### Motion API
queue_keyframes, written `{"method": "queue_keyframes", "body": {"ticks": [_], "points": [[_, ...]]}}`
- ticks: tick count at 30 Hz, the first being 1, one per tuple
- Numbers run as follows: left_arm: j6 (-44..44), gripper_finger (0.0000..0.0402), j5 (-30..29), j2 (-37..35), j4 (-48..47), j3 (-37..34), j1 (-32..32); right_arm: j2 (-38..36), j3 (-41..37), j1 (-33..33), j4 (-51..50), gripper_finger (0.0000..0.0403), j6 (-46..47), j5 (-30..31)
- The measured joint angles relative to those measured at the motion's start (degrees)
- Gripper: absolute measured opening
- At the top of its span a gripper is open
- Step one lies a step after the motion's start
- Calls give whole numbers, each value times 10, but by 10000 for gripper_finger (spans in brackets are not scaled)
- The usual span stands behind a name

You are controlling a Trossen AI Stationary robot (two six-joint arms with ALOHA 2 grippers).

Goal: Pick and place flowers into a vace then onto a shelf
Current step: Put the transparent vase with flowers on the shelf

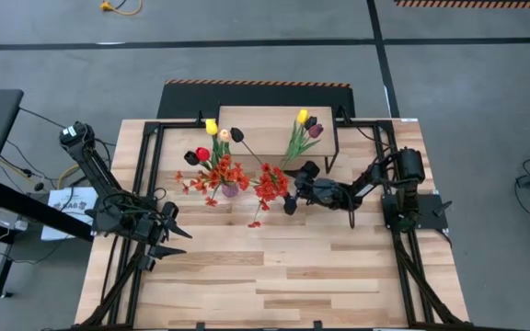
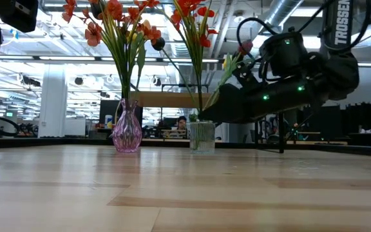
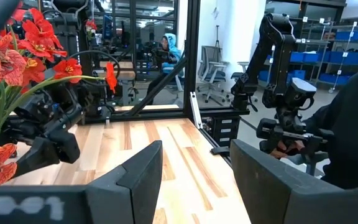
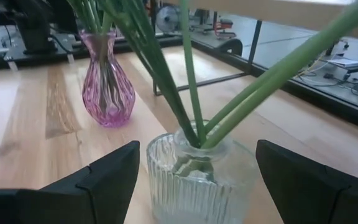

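Note:
A clear ribbed glass vase [image 4: 191, 180] stands on the plank table in front of the shelf [image 1: 267, 124]. It holds orange-red sprays [image 1: 270, 184] and tulips whose stems lean out toward the shelf [image 1: 302, 129]. My right gripper [image 4: 194, 155] is open and level, one finger on each side of this vase, with gaps showing. To the left stands a pink glass vase [image 1: 230, 190] with yellow, cream, red and dark tulips and orange sprays. My left gripper [image 1: 175, 237] waits open at the table's left, with nothing between its fingers.
Black frame rails [image 1: 150, 165] run along the table's left, right and far sides. Bare planks [image 1: 274, 276] lie toward the near edge. The pink vase [image 4: 106, 93] stands close to the clear one. A person [image 3: 166, 46] sits in the room beyond.

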Motion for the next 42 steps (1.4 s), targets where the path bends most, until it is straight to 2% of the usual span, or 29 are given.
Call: {"method": "queue_keyframes", "body": {"ticks": [5,27,42], "points": [[0,178,0,0,0,0,0,0,23,-2,-40,311,-2,0],[-5,178,0,0,0,0,0,0,27,-24,-39,311,0,0],[-5,178,0,0,-1,0,0,0,41,-32,-57,311,-1,-28]]}}
